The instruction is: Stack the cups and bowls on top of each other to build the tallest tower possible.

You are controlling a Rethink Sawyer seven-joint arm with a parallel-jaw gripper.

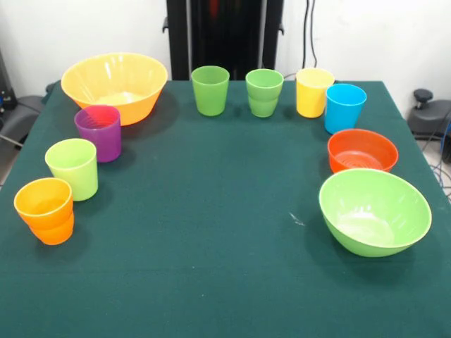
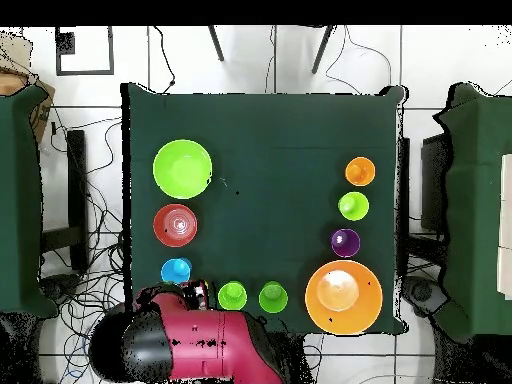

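I see cups (image 1: pixel 210 90) and bowls (image 1: pixel 115 86) ringing the green table (image 1: pixel 211 232), all unstacked: orange bowl far left, lime bowl (image 1: pixel 374 211) near right. Arm (image 2: pixel 200 345) drawn back; I cannot tell the gripper's state.

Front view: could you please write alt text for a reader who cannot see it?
Cups and bowls stand apart around a dark green table, nothing stacked into a tower. At left: a large orange bowl, then purple, lime and orange cups. At the back: two green cups, a yellow one, a blue one. At right: a red-orange bowl and a lime-green bowl.
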